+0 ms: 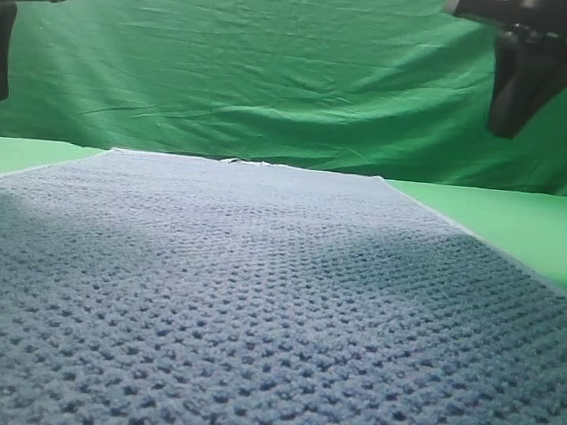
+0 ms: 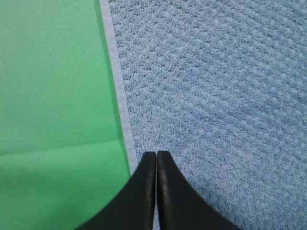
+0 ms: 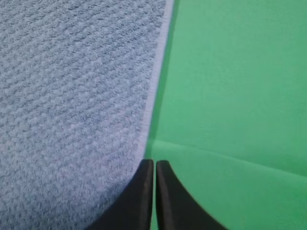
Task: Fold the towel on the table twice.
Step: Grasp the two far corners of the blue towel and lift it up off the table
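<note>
Nothing folded yet: the large blue-grey waffle-knit towel [image 1: 254, 310] lies spread flat in a single layer on the smooth bright green cloth table [image 1: 523, 231], and both folds remain to do. The black left gripper [image 2: 156, 154] hangs above the towel's pale left hem, jaws pressed together, holding nothing. The black right gripper [image 3: 154, 163] hangs above the right hem, likewise closed and empty. Height above the cloth is hard to judge from the wrist views.
</note>
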`<state>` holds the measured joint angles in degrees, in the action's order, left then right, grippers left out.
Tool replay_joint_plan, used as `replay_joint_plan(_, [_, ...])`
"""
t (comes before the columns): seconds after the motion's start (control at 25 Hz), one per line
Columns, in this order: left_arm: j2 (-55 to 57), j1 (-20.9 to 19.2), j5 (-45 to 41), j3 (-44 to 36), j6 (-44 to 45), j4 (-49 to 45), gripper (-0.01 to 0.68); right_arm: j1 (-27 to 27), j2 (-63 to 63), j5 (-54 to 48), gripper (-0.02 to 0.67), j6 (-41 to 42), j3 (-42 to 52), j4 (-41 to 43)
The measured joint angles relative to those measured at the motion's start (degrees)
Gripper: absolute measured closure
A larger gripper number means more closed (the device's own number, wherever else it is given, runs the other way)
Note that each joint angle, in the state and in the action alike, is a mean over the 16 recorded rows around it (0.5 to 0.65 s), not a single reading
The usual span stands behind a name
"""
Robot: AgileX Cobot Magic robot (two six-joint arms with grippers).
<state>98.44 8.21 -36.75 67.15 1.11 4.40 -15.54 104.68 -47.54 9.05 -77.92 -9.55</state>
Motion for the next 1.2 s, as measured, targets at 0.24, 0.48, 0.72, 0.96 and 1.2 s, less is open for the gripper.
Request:
replay_joint_plan(0.24, [3.28,0.00,0.62,1.99,0.42,-0.38,0.609,-2.75,6.44,-0.09,0.536,0.35,-5.46,1.01])
replay_joint_plan(0.48, [5.01,0.00,0.65,2.45,-0.49,-0.59,0.386,-3.71,9.38,-0.10,0.300,1.52,-7.96,0.92])
replay_joint_plan(0.72, [6.47,0.00,-0.08,2.50,-1.96,-0.65,0.150,-3.78,10.40,0.00,0.079,1.83,-8.58,0.80])
replay_joint_plan(0.96, [8.49,0.01,-0.51,2.62,-3.24,-0.72,0.035,-3.78,12.13,0.06,0.005,1.83,-8.70,0.72])
replay_joint_plan(1.2, [10.59,0.04,-0.19,2.93,-3.40,-0.97,0.034,-3.78,14.10,0.10,0.005,1.83,-8.85,0.68])
